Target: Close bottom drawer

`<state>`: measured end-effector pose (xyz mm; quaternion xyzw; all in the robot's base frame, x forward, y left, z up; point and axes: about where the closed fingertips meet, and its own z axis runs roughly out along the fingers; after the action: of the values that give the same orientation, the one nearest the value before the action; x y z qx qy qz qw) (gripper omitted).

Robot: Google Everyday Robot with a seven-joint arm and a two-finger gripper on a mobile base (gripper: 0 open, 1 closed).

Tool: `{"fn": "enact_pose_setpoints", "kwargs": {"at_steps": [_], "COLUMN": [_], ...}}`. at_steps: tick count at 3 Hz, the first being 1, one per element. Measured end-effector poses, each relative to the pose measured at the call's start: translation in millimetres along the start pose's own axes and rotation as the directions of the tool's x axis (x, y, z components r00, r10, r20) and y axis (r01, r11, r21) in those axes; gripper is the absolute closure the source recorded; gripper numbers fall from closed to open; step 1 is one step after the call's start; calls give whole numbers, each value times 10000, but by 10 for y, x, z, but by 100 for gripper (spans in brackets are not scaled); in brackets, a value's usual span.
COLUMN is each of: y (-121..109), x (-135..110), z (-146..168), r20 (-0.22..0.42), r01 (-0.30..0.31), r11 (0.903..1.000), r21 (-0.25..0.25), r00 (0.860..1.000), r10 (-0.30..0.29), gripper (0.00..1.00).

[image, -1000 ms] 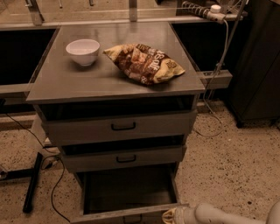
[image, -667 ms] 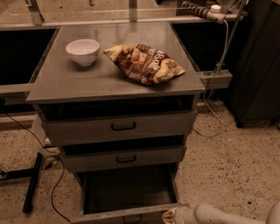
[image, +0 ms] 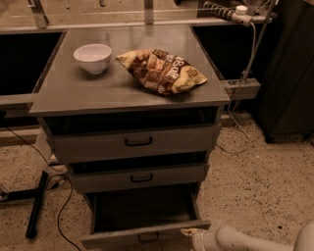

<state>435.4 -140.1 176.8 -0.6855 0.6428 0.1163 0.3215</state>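
Note:
The grey cabinet (image: 127,93) has three drawers. The bottom drawer (image: 142,235) stands pulled far out, its inside dark and empty, its front low at the frame's bottom edge with a small black handle (image: 147,238). My gripper (image: 194,237) sits at the right end of that drawer front, at the frame's bottom, with the white arm trailing to the right. The middle drawer (image: 140,177) and the top drawer (image: 135,142) each stick out a little.
A white bowl (image: 92,57) and a chip bag (image: 162,70) lie on the cabinet top. A black stand leg (image: 37,203) and cables lie on the speckled floor at left. A dark cabinet (image: 289,73) stands at right, a power strip (image: 230,12) behind.

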Motion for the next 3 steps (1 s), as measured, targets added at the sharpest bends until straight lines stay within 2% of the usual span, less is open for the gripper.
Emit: {"fn": "enact_pose_setpoints", "kwargs": {"at_steps": [1, 2, 3], "y": [-313, -745, -1149], "x": [-52, -80, 10], "z": [241, 402, 458], "r20": [-69, -341, -912], "r01": [562, 1159, 1433], "r11": [9981, 9922, 9873], "r21": [266, 458, 686], "r00": [9984, 9928, 9864], "r10": [-560, -1144, -1369], "gripper": [19, 42, 65]}}
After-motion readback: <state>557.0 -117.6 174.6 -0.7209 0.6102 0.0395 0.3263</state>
